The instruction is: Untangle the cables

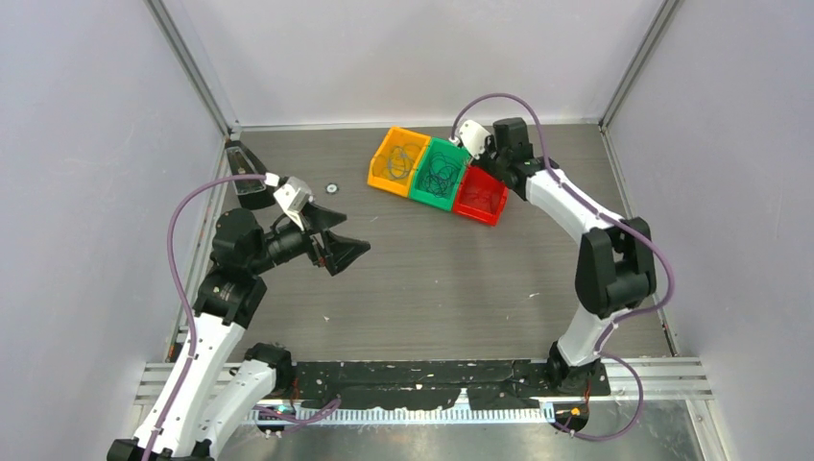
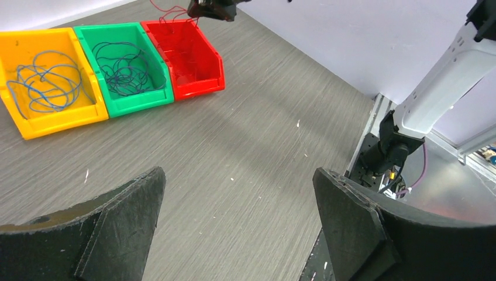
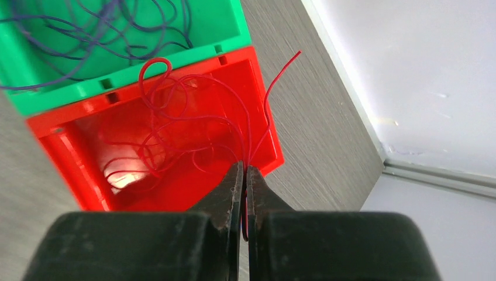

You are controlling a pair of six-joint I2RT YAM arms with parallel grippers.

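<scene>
My right gripper [image 3: 245, 167] is shut on a bundle of thin red cables [image 3: 266, 100] and holds them just above the red bin [image 3: 70, 158]. Their curly loops hang into that bin, and one loose end sticks up past its far rim. In the top view this gripper [image 1: 483, 161] is over the red bin [image 1: 480, 204]. Blue cables [image 2: 44, 82] lie in the orange bin [image 2: 35, 126]. Dark blue-purple cables [image 2: 126, 70] lie in the green bin [image 2: 137, 104]. My left gripper [image 2: 238, 175] is open and empty, above the bare table at mid-left [image 1: 357, 233].
The three bins stand side by side at the back of the table, near the rear wall. The right arm's base [image 2: 389, 149] and the table's right rail lie to the right of the left gripper. A small round mark [image 1: 332, 188] is on the table.
</scene>
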